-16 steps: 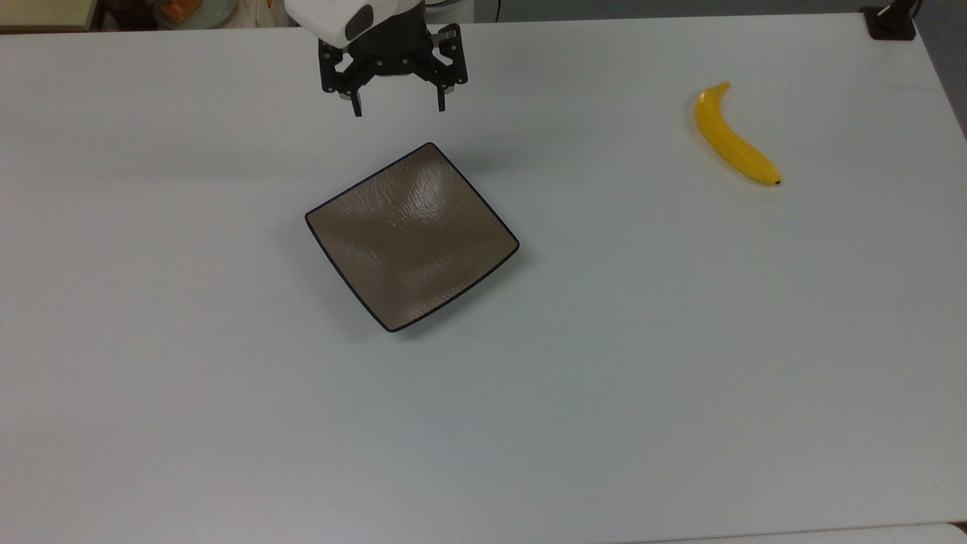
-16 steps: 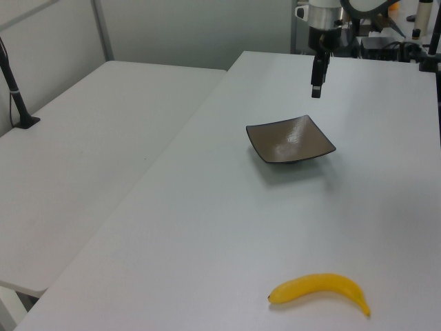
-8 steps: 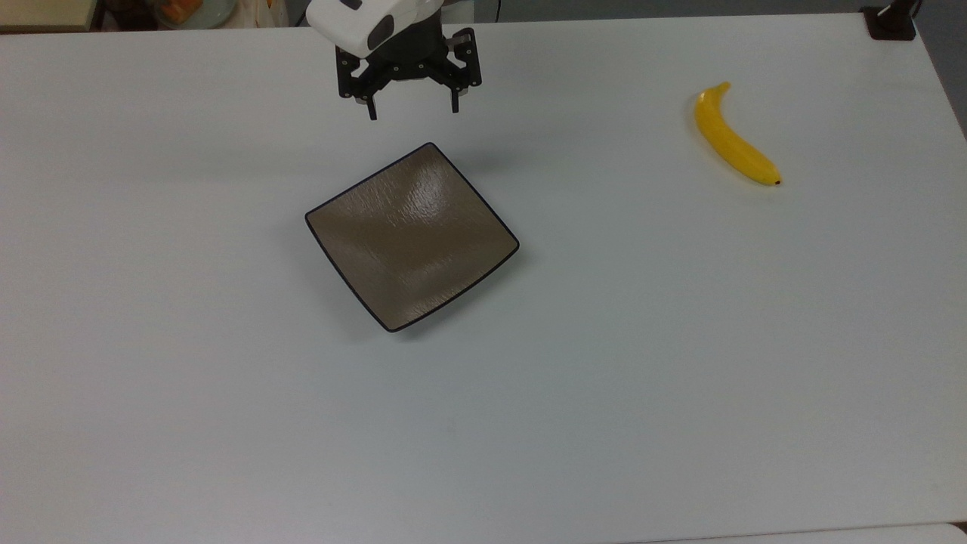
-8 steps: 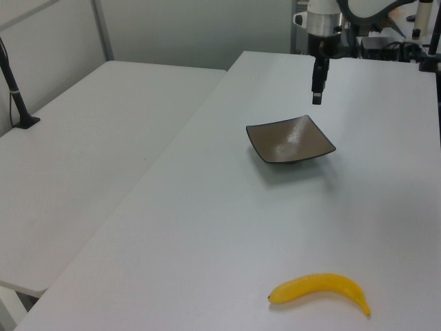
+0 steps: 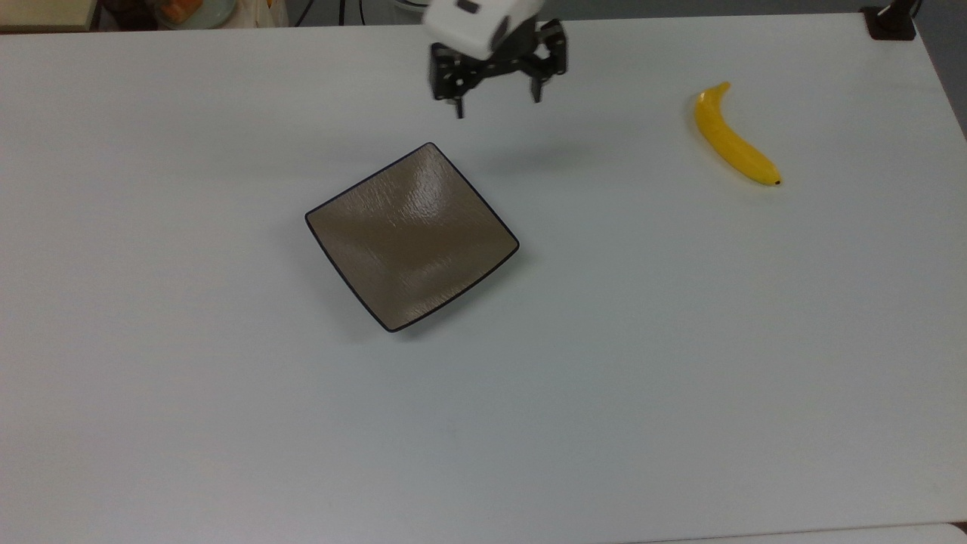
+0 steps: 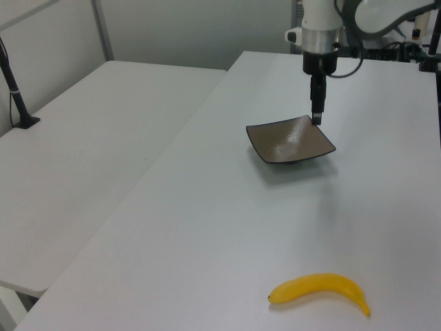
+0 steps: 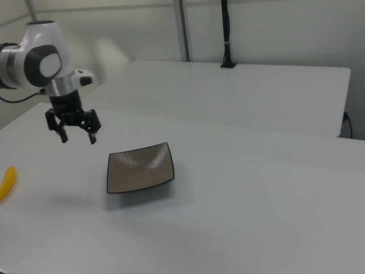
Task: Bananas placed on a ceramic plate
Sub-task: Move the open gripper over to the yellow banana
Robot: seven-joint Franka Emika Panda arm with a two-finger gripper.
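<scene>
In the top view, the gripper (image 5: 497,106) hangs at upper centre, fingers apart and holding nothing; the banana (image 5: 733,140) lies well apart at upper right, the ceramic plate (image 5: 412,236) below-left. In the left view, the banana (image 6: 320,291) lies at the bottom, far below the gripper (image 6: 316,118). In the right view, the banana (image 7: 5,182) lies at the left edge, below-left of the gripper (image 7: 77,138).

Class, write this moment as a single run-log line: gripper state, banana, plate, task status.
gripper: open, empty, above table | banana: on table, apart from plate | plate: empty | status: banana not yet grasped
</scene>
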